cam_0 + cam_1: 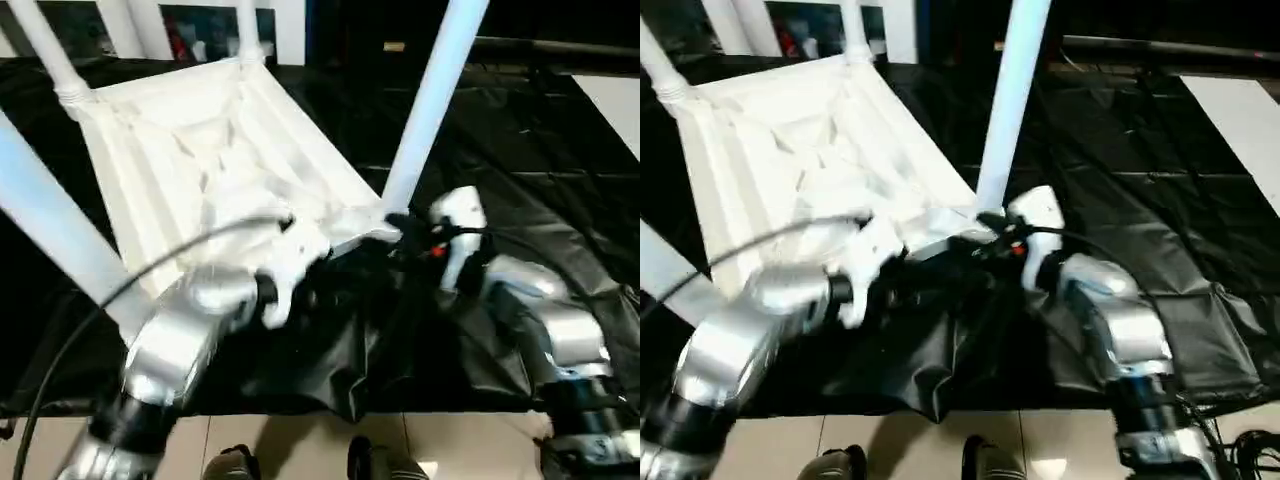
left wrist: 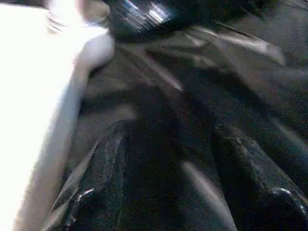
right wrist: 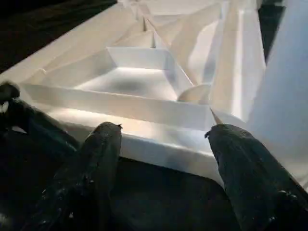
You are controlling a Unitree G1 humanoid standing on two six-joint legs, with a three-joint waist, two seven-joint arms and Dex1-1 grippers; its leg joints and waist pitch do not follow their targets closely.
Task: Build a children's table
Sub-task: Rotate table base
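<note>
Between the right gripper's (image 3: pixel 161 139) two black fingers (image 3: pixel 98 159), which are spread wide with nothing clamped, sits the near rim of the table top (image 1: pixel 215 150). That rim lies just ahead of the fingertips and runs crosswise to them, so a short push forward would seem enough to bring it between them. The left gripper's (image 2: pixel 178 159) fingers (image 2: pixel 103 159) are likewise parted and empty, hovering over the black sheet (image 1: pixel 560 140), with the white edge of the top just off to one side of them.

Seen from the head, both grippers meet at the top's near corner, the right one (image 1: pixel 405 235) close beside the base of the near-right leg (image 1: pixel 430 100) and the left one (image 1: pixel 285 275) at the adjoining edge. Neither arm looks clearly nearer.

The top lies upside down on the black sheet, ribbed underside up, long axis running away from the robot. Four legs stand in their corner sockets: the near-right leg, a near-left leg (image 1: pixel 50 230), a far-left leg (image 1: pixel 45 45) and a far-right leg (image 1: pixel 247 25). Judging by this, assembly looks complete, and turning the table upright would seem to remain.
</note>
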